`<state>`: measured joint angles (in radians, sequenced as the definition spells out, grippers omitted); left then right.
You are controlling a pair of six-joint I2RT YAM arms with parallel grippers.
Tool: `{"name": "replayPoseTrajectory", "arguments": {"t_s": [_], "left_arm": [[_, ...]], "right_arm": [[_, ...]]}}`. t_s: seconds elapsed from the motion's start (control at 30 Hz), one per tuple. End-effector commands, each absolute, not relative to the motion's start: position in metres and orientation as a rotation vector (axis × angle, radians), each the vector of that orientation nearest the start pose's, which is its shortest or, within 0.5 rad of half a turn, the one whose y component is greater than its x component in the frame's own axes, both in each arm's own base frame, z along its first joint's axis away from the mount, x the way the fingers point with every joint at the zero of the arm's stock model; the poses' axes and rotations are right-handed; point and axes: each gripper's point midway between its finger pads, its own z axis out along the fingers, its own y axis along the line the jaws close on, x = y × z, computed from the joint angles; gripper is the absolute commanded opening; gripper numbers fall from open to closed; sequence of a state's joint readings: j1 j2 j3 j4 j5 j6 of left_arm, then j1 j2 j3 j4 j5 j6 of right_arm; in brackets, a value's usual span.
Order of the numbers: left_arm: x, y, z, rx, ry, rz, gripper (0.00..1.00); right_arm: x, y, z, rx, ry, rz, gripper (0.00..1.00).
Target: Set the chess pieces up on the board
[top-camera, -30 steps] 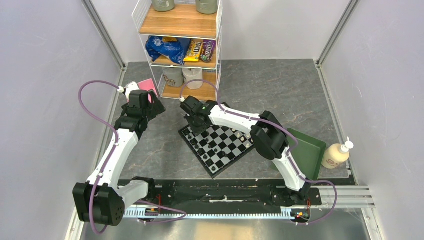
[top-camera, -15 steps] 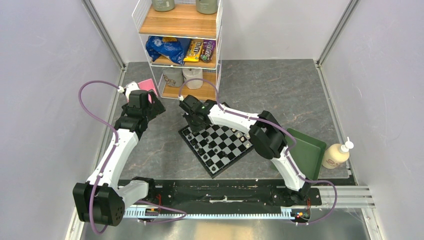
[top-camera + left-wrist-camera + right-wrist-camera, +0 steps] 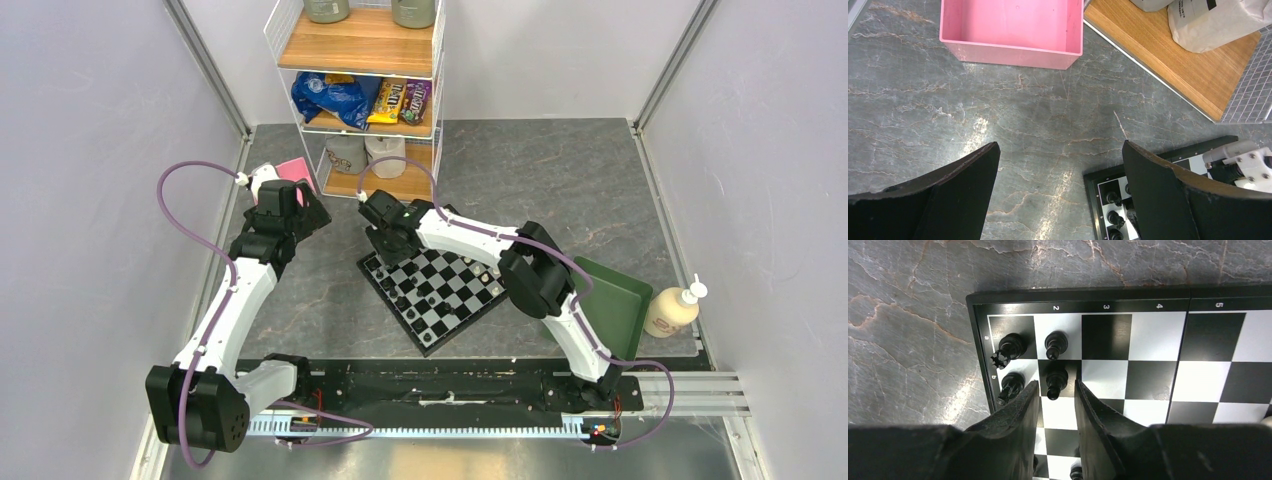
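The chessboard (image 3: 452,281) lies at an angle in the middle of the table. Its corner also shows in the right wrist view (image 3: 1098,294) and the left wrist view (image 3: 1094,186). Several black pieces stand along its left side. In the right wrist view a black rook (image 3: 1008,347), a pawn (image 3: 1055,344) and a knight (image 3: 1010,385) stand by the corner. My right gripper (image 3: 1056,386) is open over that corner, its fingers either side of a second black pawn (image 3: 1055,380) without touching it. My left gripper (image 3: 1060,147) is wide open and empty over bare table, left of the board.
A pink box (image 3: 1013,25) stands just beyond the left gripper. A wire shelf rack (image 3: 365,90) with snacks and bags stands behind the board. A green tray (image 3: 615,300) and a soap bottle (image 3: 672,310) are at the right.
My right gripper has shifted slightly back and to the left over the board's corner. The left arm has not moved.
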<state>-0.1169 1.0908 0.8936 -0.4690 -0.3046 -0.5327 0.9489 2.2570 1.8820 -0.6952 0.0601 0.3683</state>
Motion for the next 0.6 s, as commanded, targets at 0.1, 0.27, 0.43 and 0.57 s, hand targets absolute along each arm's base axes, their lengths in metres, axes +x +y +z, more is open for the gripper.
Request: {"name": "replayPoseTrajectory", "arguments": {"t_s": [0.1,0.27,0.43,0.57], "left_arm": [[0.331,-0.004,0.191,-0.593,2.069,-0.033,1.00],[0.331,-0.004,0.189,-0.596,2.071,-0.035,1.00],[0.331,-0.005,0.189,-0.596,2.074,-0.041,1.00],[0.330,-0.005,0.190,-0.595,2.070,-0.041,1.00]], "right_arm": [[0.312,0.414,0.112,-0.703,2.452,0.385,0.43],[0.313,0.387,0.110,-0.641,2.473,0.345,0.44],[0.311,0.373,0.089,-0.604,2.541,0.324,0.44],[0.306,0.372,0.072,-0.608,2.585,0.319,0.43]]}}
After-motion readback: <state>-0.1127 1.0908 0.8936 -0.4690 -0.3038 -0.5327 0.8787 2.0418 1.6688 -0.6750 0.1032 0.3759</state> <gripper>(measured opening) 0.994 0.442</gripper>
